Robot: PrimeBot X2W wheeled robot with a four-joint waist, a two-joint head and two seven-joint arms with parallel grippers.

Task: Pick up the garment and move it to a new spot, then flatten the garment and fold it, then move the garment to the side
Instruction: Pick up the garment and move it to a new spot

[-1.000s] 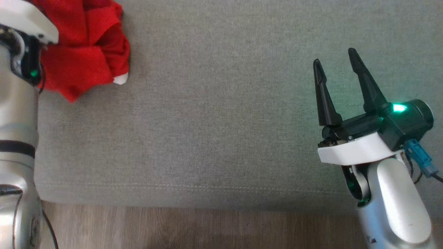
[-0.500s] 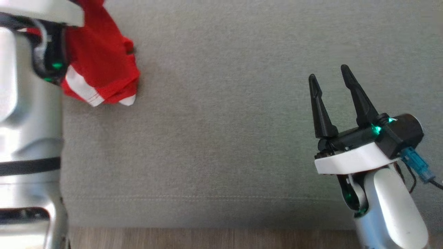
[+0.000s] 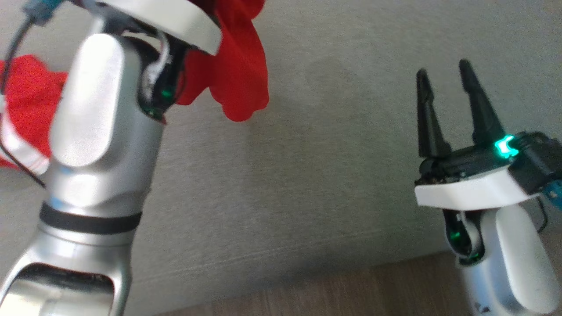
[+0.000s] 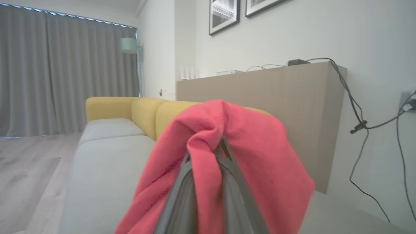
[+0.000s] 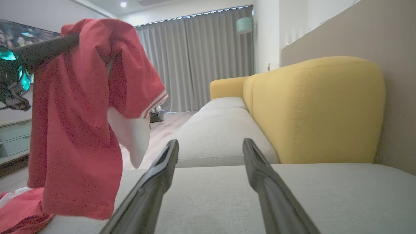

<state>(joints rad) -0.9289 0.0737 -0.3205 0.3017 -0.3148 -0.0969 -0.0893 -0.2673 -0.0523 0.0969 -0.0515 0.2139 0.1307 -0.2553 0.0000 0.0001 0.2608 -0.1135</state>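
Observation:
The garment (image 3: 239, 70) is a red shirt with white trim, lifted off the grey sofa seat (image 3: 316, 175). My left gripper (image 4: 219, 143) is shut on a bunched fold of it, and cloth drapes over both fingers. In the right wrist view the garment (image 5: 78, 130) hangs from the left gripper's dark fingers (image 5: 45, 52), its lower part clear of the cushion. In the head view my left arm (image 3: 105, 123) covers much of the cloth. My right gripper (image 3: 443, 68) hovers open over the seat's right side, away from the cloth, with nothing between its fingers (image 5: 156, 182).
The yellow backrest (image 5: 312, 107) runs along the far side of the seat, with a beige panel (image 4: 260, 97) behind it. Cables (image 4: 357, 123) hang on the wall. Wooden floor (image 3: 351, 289) lies past the seat's front edge.
My left arm has risen and swung right with the garment, lifting it off the cushion. The head camera has shifted too. The right gripper stays open in about the same place.

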